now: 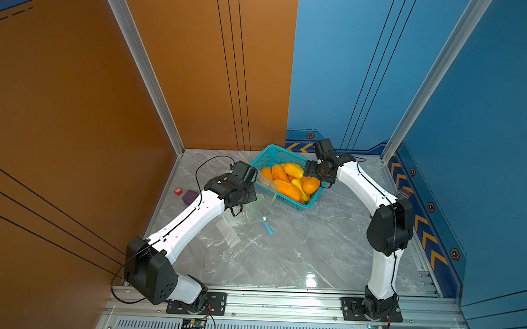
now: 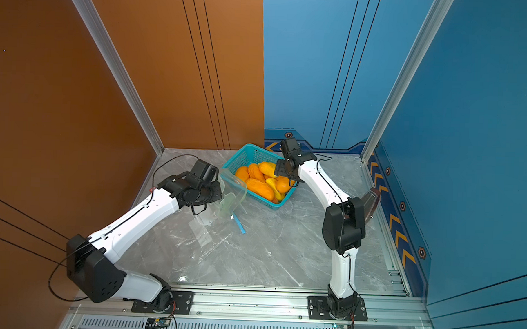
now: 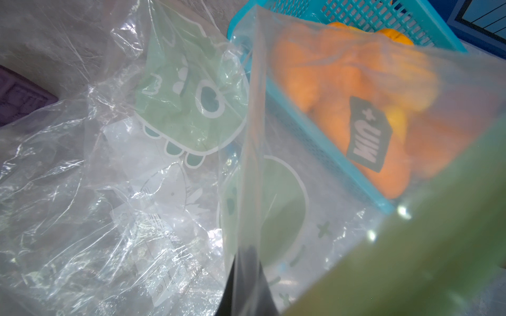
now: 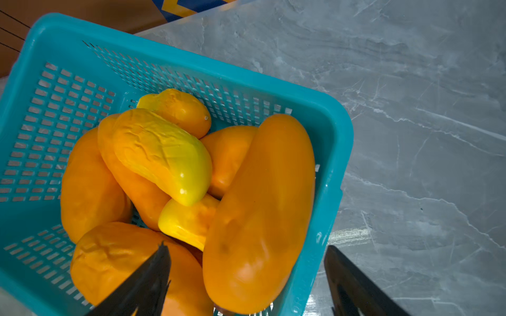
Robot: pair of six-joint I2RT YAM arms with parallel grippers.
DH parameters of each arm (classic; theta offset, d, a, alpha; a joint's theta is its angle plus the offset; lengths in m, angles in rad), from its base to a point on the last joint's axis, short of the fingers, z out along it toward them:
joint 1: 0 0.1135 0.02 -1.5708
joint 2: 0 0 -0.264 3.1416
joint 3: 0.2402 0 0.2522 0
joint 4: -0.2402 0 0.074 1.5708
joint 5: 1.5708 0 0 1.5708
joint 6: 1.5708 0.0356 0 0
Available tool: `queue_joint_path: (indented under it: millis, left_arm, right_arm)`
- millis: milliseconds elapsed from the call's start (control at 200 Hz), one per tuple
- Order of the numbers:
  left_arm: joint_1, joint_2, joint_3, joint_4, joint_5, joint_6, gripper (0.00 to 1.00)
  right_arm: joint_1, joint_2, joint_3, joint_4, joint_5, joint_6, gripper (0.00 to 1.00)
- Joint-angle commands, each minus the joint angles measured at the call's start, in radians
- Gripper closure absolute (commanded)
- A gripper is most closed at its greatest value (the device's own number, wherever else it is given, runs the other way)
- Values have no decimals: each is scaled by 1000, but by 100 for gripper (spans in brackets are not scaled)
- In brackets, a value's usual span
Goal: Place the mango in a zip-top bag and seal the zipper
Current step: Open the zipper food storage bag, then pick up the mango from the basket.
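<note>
The left gripper [image 3: 245, 270] pinches the zip-top bag [image 1: 262, 201] up, mid-frame, ready for filling. The right gripper [image 4: 246, 247], jaws wide apart, hangs over a mango [image 4: 260, 205] in the teal basket [image 4: 336, 153] to grab it.

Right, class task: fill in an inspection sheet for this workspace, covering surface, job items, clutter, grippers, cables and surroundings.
Surface: glossy grey marble tabletop.
Job's things: mangoes piled in the teal basket at the back; zip-top bag held up beside it.
Clutter: red block and purple block near the left edge; crumpled clear wrap under the bag.
Grippers: left gripper shut on the zip-top bag; right gripper open over the mangoes, one finger outside the basket wall.
Cables: black cable loops from the left wrist; base cable loops at the left base.
Surroundings: orange wall, blue wall, aluminium posts.
</note>
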Motion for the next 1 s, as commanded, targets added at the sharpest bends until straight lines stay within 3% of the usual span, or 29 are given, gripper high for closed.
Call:
queue_joint_path:
  millis: [0, 996]
  left_arm:
    - [11, -24, -10, 18, 18, -12, 100]
    - [23, -51, -46, 71, 52, -40, 100]
  right_arm:
    - [-8, 23, 52, -32, 15, 30, 15]
    - [3, 142, 44, -16, 6, 20, 19]
